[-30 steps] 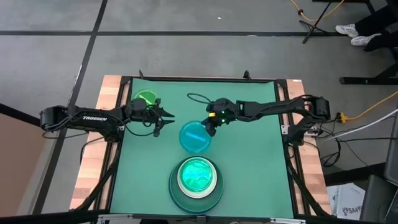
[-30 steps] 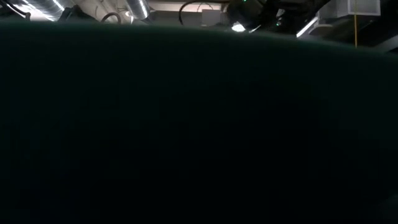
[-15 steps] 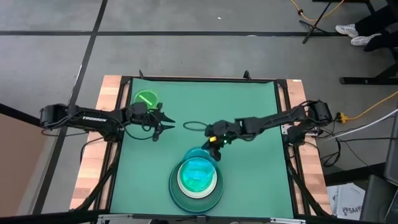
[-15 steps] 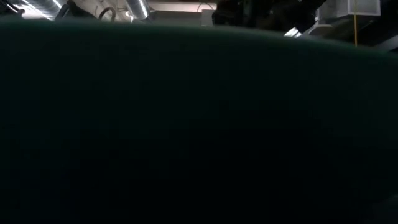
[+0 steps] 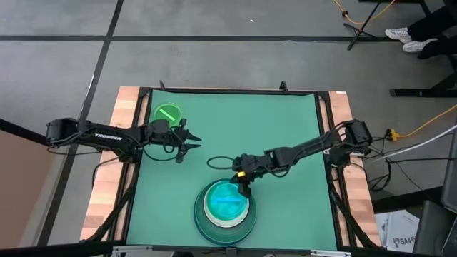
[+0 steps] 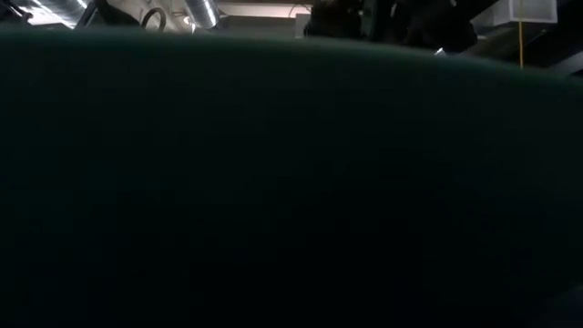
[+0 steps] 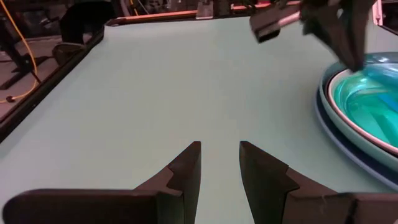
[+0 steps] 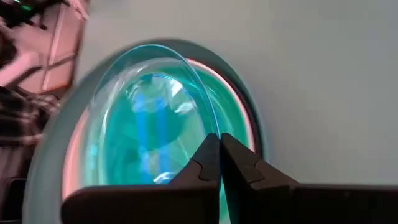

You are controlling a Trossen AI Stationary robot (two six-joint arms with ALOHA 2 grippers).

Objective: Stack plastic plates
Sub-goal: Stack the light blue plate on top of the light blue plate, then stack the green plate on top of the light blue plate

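A stack of plates [image 5: 201,223] sits at the table's near edge, middle: a large dark plate outermost, a white one inside it, green showing in the centre. My right gripper [image 5: 245,187] is at the stack's far rim, shut on a small translucent cyan plate [image 5: 227,201] that lies over the stack. A small bright green plate [image 5: 168,113] lies flat at the far left. My left gripper [image 5: 191,140] hovers open just right of it, touching nothing. The left wrist view shows the stack [image 7: 367,106] beyond its open fingers. My right gripper pinches the cyan plate's rim [image 8: 211,121] on its far side between the two shut fingers. The fingers slant down from the table's far right. The plate is over the stack with the held rim raised; whether its near part rests on the stack, I cannot tell.
A black cable loop [image 5: 221,163] sticks out from my right gripper above the green mat. The low view is filled by a dark wall [image 6: 291,182] right in front of the camera. Bare mat lies at the right and at the near left.
My right gripper has carried the cyan plate from the middle of the table toward the near edge and lowered it over the stack, staying shut on its rim. The left arm has kept nearly still.
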